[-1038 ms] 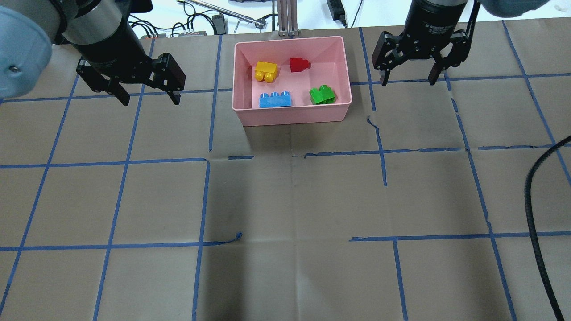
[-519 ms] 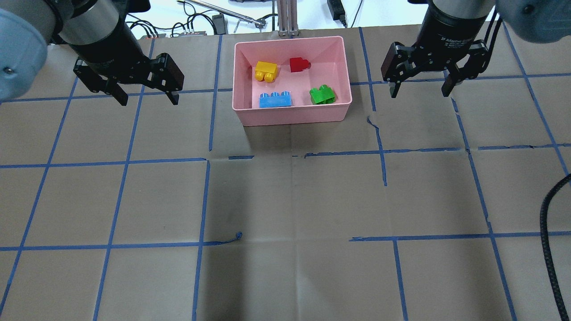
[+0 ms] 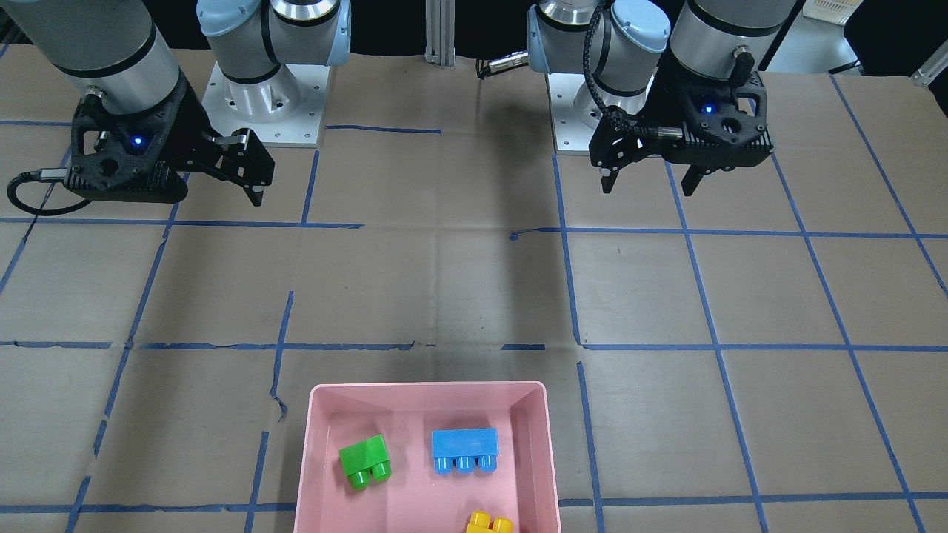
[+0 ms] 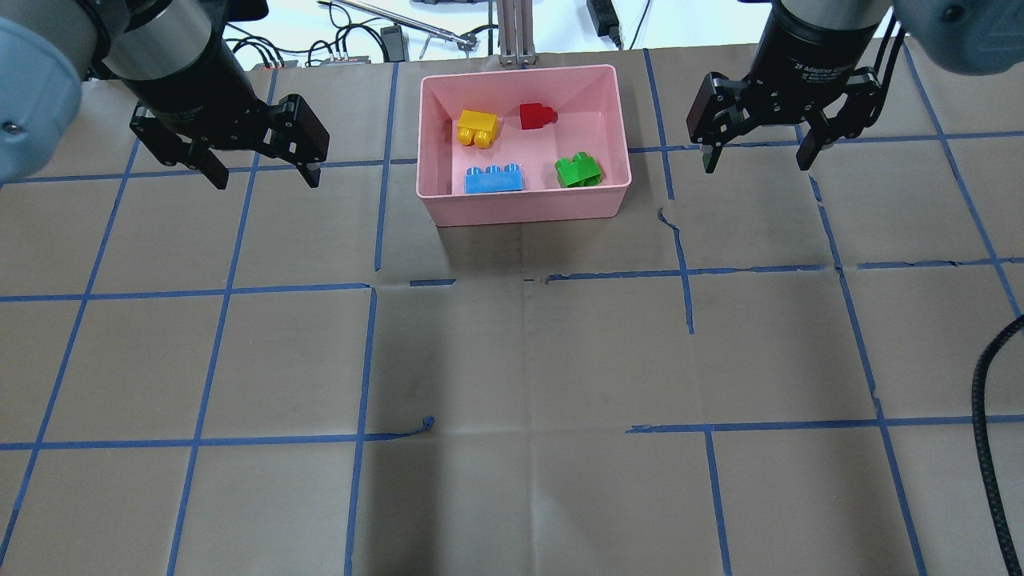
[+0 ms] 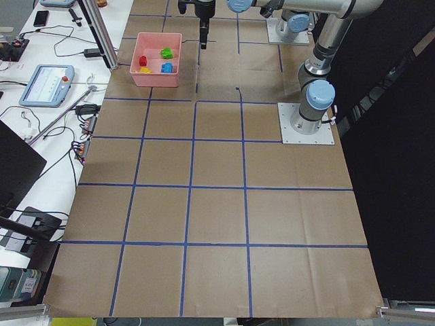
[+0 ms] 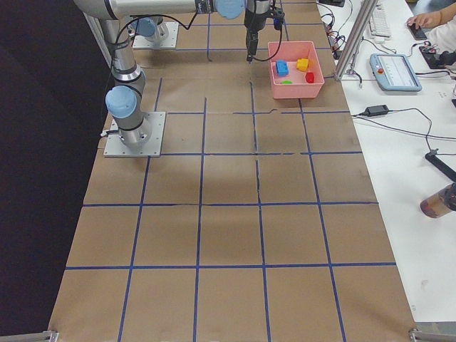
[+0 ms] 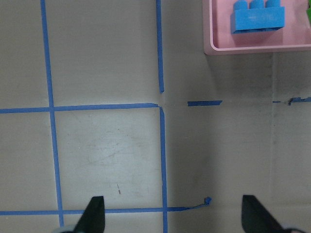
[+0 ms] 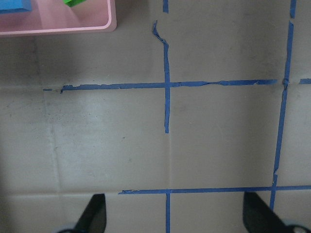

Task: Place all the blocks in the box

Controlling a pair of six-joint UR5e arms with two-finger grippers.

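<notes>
The pink box (image 4: 524, 210) stands at the far middle of the table. In it lie the yellow block (image 4: 478, 127), red block (image 4: 534, 116), blue block (image 4: 494, 180) and green block (image 4: 578, 170). My left gripper (image 4: 266, 182) is open and empty, hovering left of the box. My right gripper (image 4: 756, 166) is open and empty, hovering right of the box. The left wrist view shows the box corner (image 7: 243, 48) with the blue block (image 7: 256, 17). The right wrist view shows the box corner (image 8: 73, 26). In the front view the red block is out of frame.
Brown paper with a blue tape grid covers the table. A black cable (image 4: 986, 416) hangs at the right edge. Cables and devices (image 4: 384, 40) and an aluminium post (image 4: 516, 32) lie beyond the far edge. The arm bases (image 3: 259, 96) stand at the robot's side.
My right gripper has moved to the right and slightly nearer, away from the box. My left gripper has not moved. The blocks have not moved.
</notes>
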